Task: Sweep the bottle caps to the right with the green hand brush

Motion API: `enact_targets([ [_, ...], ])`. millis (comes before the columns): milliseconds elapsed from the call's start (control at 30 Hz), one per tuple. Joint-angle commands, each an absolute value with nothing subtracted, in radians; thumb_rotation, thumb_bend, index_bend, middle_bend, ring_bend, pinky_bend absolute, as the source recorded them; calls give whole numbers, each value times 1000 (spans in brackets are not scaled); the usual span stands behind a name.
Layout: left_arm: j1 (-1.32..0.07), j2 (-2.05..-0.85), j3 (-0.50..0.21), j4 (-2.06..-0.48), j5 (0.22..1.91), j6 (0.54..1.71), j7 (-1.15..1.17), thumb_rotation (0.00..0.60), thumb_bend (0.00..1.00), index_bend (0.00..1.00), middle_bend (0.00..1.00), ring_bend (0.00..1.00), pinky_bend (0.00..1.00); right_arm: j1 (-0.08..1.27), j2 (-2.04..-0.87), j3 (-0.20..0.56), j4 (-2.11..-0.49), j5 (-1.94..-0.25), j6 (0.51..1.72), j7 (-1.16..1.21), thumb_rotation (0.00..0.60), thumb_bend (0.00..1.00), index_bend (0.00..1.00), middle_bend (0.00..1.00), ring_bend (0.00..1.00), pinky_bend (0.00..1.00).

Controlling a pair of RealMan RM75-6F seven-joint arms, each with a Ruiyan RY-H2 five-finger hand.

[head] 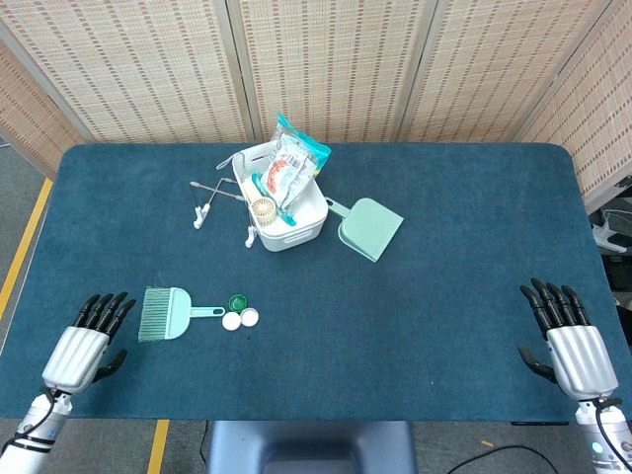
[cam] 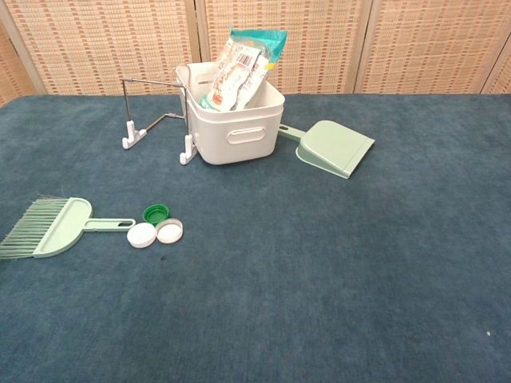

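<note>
At lower left of the head view, the left hand (head: 82,343) is seen released, fingers apart, just left of the brush (head: 166,314). The caps (head: 239,313) lie beside the brush's handle tip. At lower right, the right hand (head: 571,341) is likewise released, holding nothing.

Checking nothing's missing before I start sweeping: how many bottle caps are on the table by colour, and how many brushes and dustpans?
White round plastic bottle caps: 2
Green round plastic bottle caps: 1
Pale green plastic hand brush: 1
Pale green plastic dustpan: 1
Total: 5
</note>
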State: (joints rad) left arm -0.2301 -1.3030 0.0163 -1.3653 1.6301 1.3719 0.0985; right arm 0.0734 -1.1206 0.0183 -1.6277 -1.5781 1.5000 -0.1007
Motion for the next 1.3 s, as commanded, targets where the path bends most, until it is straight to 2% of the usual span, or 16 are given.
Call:
enact_targets([
  [33,-284,-1370,-1,-1362,1626,1301,204,600,365,14,59,161,380,74,-1120,19,-1628,-1578,1498,-98,600,217,0,0,0,0],
  [133,-317,-1436,-25,-1330,1604,1263,256,600,368,73,160,381,589,75,-1119,21,-1627,-1574,1494,-94,600,217,0,0,0,0],
  [233,-345,-1490,-44,-1288,1569,1214,301,600,368,116,199,532,692,75,-1119,23,-1625,-1568,1490,-92,600,217,0,0,0,0],
  [333,-373,-1539,-64,-1245,1518,1156,340,600,370,138,214,593,745,76,-1119,24,-1623,-1563,1486,-92,600,217,0,0,0,0],
  [600,-417,-1628,-89,-1131,1471,1122,357,600,370,169,233,622,767,74,-1117,28,-1623,-1554,1486,-91,600,217,0,0,0,0],
  [867,-433,-1657,-80,-1093,1471,1115,345,600,365,191,251,626,769,74,-1114,29,-1624,-1548,1480,-89,600,217,0,0,0,0],
  [1300,-476,-1732,-59,-1020,1488,1114,419,600,367,287,332,637,775,71,-1106,31,-1630,-1547,1485,-78,600,217,0,0,0,0],
])
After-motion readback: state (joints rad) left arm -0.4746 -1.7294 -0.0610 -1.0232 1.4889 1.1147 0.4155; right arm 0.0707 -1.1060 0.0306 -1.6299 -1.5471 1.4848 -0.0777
